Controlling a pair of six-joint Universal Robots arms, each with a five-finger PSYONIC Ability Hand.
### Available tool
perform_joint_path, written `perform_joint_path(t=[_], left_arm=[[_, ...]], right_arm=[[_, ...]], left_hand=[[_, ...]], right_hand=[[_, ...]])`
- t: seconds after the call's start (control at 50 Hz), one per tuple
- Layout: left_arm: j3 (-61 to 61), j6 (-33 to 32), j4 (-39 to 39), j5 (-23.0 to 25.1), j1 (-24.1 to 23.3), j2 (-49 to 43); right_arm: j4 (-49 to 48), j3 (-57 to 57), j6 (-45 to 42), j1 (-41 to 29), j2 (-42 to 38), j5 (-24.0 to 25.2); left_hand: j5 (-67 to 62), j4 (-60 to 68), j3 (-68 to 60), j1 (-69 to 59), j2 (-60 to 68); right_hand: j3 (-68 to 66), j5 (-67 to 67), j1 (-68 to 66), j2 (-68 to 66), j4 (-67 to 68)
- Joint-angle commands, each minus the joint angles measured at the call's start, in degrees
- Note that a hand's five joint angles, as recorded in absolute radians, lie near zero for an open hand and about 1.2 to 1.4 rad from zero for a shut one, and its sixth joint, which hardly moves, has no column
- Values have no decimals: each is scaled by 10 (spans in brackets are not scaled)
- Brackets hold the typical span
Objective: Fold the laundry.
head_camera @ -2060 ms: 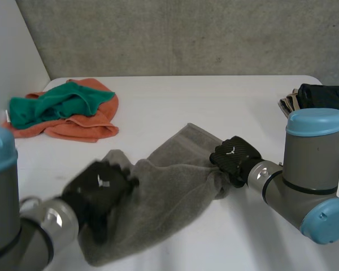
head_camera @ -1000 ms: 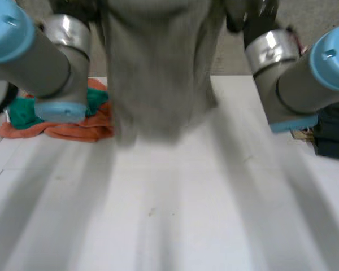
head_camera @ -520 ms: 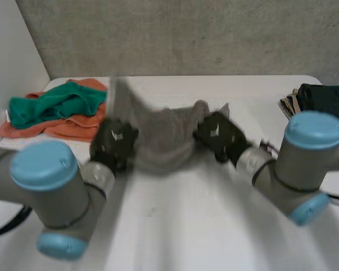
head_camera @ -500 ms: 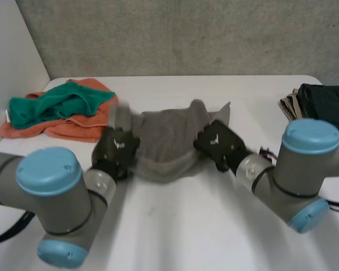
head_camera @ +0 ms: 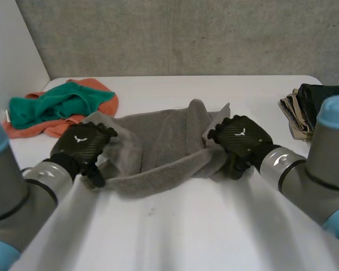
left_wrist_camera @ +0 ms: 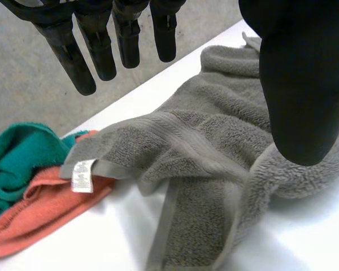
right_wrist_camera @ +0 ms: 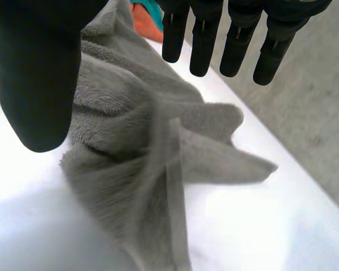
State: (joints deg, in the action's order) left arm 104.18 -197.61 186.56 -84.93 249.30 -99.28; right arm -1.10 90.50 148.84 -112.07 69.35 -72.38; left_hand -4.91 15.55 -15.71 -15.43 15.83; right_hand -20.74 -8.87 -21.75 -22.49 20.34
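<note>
So the grey towel had been swung up in the air a second earlier and was now back down in the middle of the white table. Honestly it was still a rumpled heap, edges bunched and one corner sticking out at about 1 o'clock. The left hand sat over the towel's 9 o'clock end and the right hand at its 3 o'clock end. Both had fingers straight and spread wide, holding nothing, so they'd let go after the fling. The orange and green cloths waited at 10 o'clock, a dark folded stack at 3. My guess: it needed smoothing flat before any fold.
</note>
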Motion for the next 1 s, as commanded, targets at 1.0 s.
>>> perform_joint_path(t=[1.0], left_arm=[[-97,-14,30,-2,61,112]], right_arm=[[-1,-68,25,50,139,-74]], left_hand=[[-651,645,-643,-646,642]], right_hand=[[-593,-611,-583,-575,597]])
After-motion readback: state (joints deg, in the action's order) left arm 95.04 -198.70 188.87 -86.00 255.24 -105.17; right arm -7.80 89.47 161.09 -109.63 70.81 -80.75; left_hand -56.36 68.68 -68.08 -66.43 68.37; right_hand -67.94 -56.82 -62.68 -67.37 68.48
